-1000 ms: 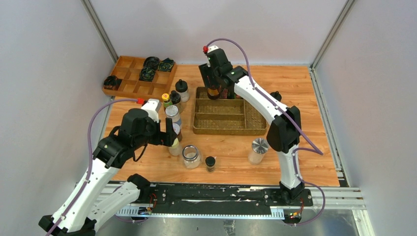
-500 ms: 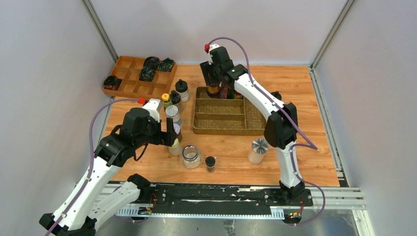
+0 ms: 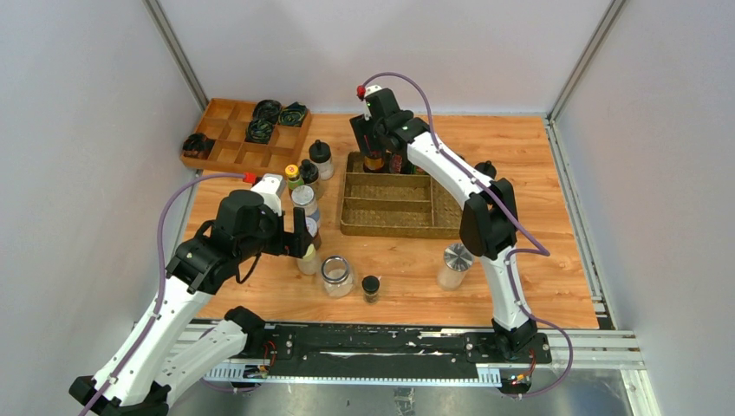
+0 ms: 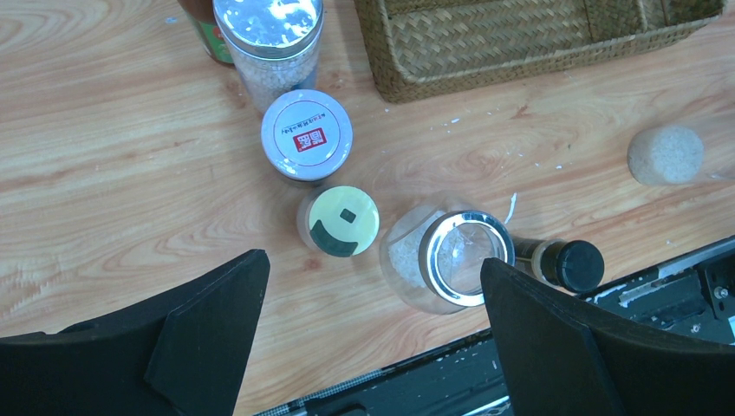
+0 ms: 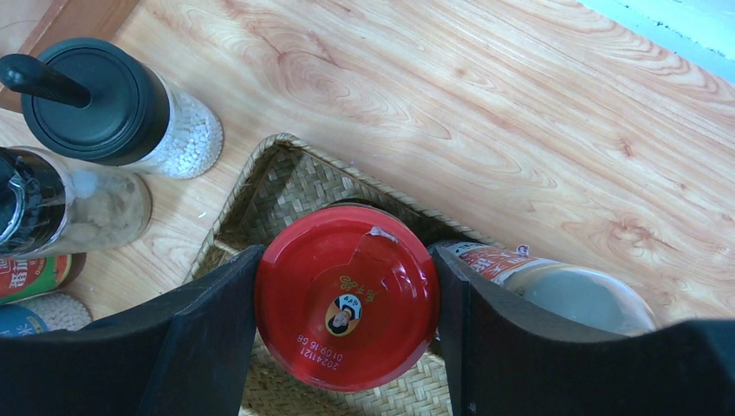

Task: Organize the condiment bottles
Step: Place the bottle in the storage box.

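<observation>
The right hand point(image 5: 345, 342) pinched the red-lidded jar point(image 5: 347, 286) at its lid, in the woven tray's point(image 5: 251, 186) corner; probably heavy, breakable glass, safer gripped lower. The left hand point(image 4: 373, 338) gaped above a yellow-capped bottle point(image 4: 340, 221).

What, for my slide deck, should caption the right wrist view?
Red-lidded jar, clamped between the right jaws, at the woven tray's corner compartment.
</observation>
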Motion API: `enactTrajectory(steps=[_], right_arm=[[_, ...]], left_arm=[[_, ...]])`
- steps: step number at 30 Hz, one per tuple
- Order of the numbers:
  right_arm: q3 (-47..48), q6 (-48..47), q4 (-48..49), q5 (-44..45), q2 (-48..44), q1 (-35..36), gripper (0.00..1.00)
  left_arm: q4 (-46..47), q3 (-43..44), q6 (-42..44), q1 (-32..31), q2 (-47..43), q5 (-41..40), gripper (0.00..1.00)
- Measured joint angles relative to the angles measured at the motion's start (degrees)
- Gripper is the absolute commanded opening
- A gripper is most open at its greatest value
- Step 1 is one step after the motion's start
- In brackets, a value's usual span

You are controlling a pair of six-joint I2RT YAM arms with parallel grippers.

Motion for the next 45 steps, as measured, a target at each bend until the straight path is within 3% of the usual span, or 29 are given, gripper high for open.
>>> enactTrajectory(steps=[7,14,22,28,33,45], right_arm=[[-0.50,0.02,0.66,1.07,0.00,0.00,0.30],[-1.75,0.04,0.87,2.03,0.02,0.00,0.54],[-2.36,0.09,0.87,2.64,0.02,0.00,0.67],[-2.40,0.09,0.87,2.62,0.02,0.00,0.72],[-2.60,0.20,1.55,2.69,-0.07,0.00,0.89],[-5.84,-0.20,5.42,3.32,-6.16,0.46,0.86]], left_arm=[[0.00,0.00,0.00,0.00,0.00,0.00,0.99],[0.00,0.02,0.00,0.00,0.00,0.02,0.99],[0.00,0.02,0.02,0.00,0.00,0.04,0.99],[0.00,0.00,0.02,0.00,0.00,0.09,0.99],[0.00,0.00,0.20,0.00,0.00,0.20,0.99],[0.00,0.02,0.24,0.00,0.00,0.24,0.99]])
